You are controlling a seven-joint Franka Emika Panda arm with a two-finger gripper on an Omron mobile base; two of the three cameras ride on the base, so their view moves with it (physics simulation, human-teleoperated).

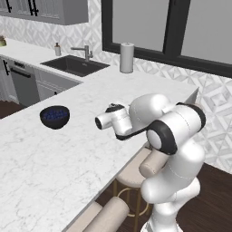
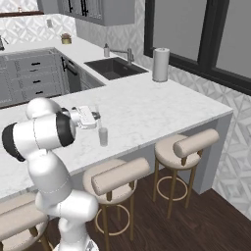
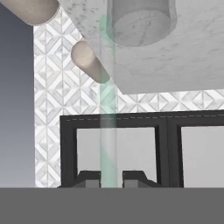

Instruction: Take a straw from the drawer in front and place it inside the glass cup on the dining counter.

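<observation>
our gripper (image 3: 108, 178) has its jaws pinched on the straw (image 3: 107, 131), a pale greenish translucent stick running from between the fingertips toward the cup (image 3: 139, 19). from the right base camera we see the gripper (image 2: 96, 116) held level over the counter (image 2: 147, 110), just above the cup (image 2: 103, 136), which stands upright near the counter's stool-side edge. the straw is too faint there to place against the rim. farther off we see a paper-towel roll (image 2: 160, 64) and sink.
</observation>
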